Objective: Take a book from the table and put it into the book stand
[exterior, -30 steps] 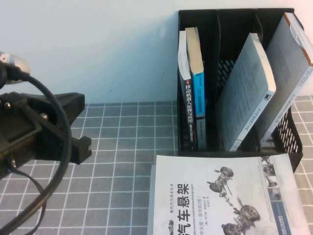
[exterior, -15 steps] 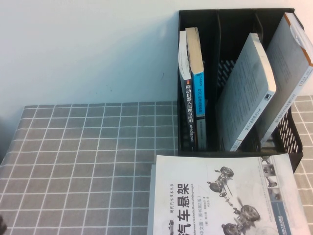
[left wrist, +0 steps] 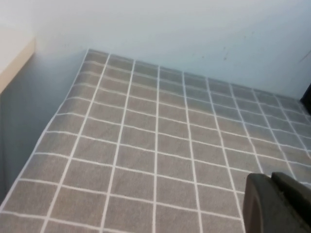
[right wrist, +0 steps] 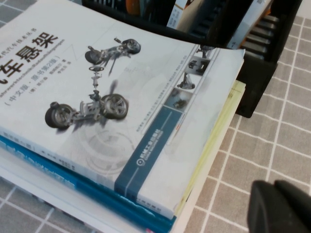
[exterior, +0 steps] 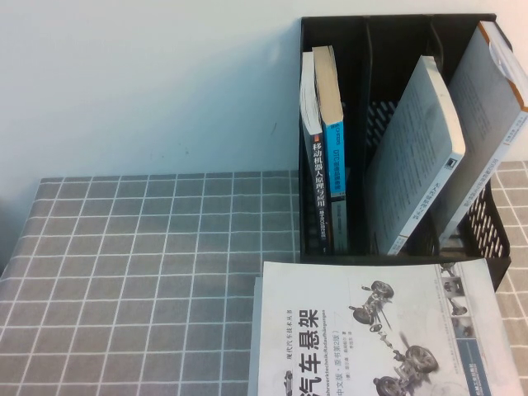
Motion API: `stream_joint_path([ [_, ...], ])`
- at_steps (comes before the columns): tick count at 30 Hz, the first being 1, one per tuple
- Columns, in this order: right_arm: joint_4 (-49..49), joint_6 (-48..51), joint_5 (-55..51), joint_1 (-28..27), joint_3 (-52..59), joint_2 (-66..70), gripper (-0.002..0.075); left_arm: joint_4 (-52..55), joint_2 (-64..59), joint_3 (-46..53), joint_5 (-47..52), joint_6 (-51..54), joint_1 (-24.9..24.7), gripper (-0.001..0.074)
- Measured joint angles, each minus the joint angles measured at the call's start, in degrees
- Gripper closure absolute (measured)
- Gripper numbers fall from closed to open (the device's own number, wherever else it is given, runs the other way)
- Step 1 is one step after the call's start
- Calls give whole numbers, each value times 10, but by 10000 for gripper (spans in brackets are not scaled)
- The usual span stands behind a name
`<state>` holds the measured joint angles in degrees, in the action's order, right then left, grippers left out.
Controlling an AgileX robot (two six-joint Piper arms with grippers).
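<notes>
- Left of the high frame: shows no arm now; held the left arm a second ago and was already clear of it half a second ago. Nothing else shifted since.
- Left gripper (left wrist: 277,204): outside the high frame; seen only in the left wrist view as a dark tip over bare cloth. Closed.
- Table (exterior: 124,272): grey cloth with a white square grid, filling the lower left and centre of the high frame.
- Wall (exterior: 148,82): plain and pale, across the upper left, meeting the table's far edge.
- Book stand (exterior: 396,21): black, upright, upper right of the high frame.
- Black-spined book (exterior: 318,190): upright in the stand's left compartment.
- Book (exterior: 334,165): blue spine, upright in the same compartment, touching the black-spined book on its right.
- Two leaning books (exterior: 417,148): tilted right, one in the middle compartment, one in the right.
- White book (exterior: 371,338): flat on top of a stack, lower right, just in front of the stand.
- Right gripper (right wrist: 284,206): outside the high frame; over the cloth near the stack's corner. Closed.
</notes>
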<state>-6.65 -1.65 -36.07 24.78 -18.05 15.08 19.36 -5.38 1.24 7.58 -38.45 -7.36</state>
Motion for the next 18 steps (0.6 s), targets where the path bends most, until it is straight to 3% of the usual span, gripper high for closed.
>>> stream_joint_path([
  [6, 1, 0, 0, 0, 0, 0, 729, -24, 0, 0, -5, 34, 0, 738],
  [14, 2, 0, 0, 0, 0, 0, 729, -229, 3, 0, 21, 345, 32, 738],
  [18, 3, 0, 0, 0, 0, 0, 729, -258, 43, 0, 76, 385, 34, 738],
])
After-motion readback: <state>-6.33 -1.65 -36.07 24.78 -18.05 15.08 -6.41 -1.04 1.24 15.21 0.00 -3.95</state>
